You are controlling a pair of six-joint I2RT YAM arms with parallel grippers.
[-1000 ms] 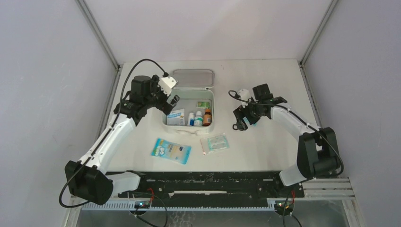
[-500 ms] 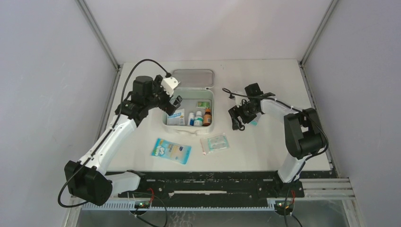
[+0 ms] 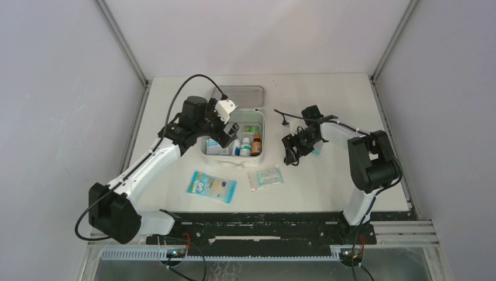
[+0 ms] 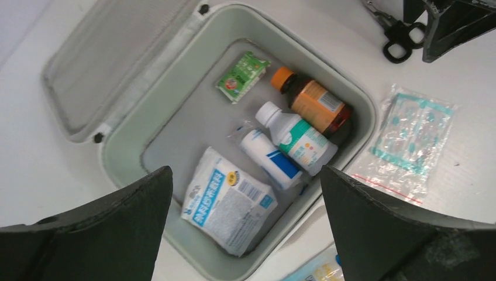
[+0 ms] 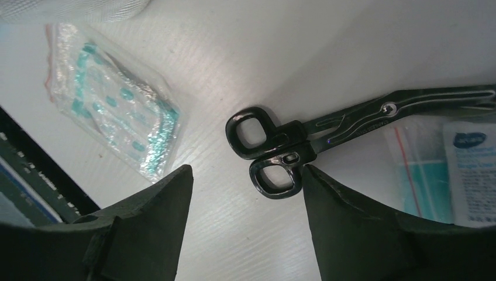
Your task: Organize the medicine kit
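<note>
The medicine kit (image 3: 262, 133) is a white plastic case lying open at mid-table, its grey lid (image 3: 238, 95) flipped back. Inside lie a brown bottle (image 4: 313, 104), a white bottle with a teal label (image 4: 299, 139), a smaller blue-and-white bottle (image 4: 270, 161), a green box (image 4: 243, 76) and a white-and-blue pouch (image 4: 228, 199). My left gripper (image 3: 225, 136) hovers open over the case's left half, holding nothing. Right of the case, black scissors (image 5: 327, 132) lie flat on the table. My right gripper (image 5: 245, 181) stands open just above their handle rings, one ring beside its right finger.
A clear bag of teal plasters (image 3: 266, 177) lies in front of the case. A blue-and-white flat packet (image 3: 212, 187) lies further left. A small teal-and-white packet (image 5: 465, 170) sits under the scissors' blades. The table's black front rail (image 3: 257, 225) runs past both arm bases.
My left gripper has swung right, from the case's left edge to over its inside. My right gripper has shifted left toward the scissors' handles and its jaws have narrowed.
</note>
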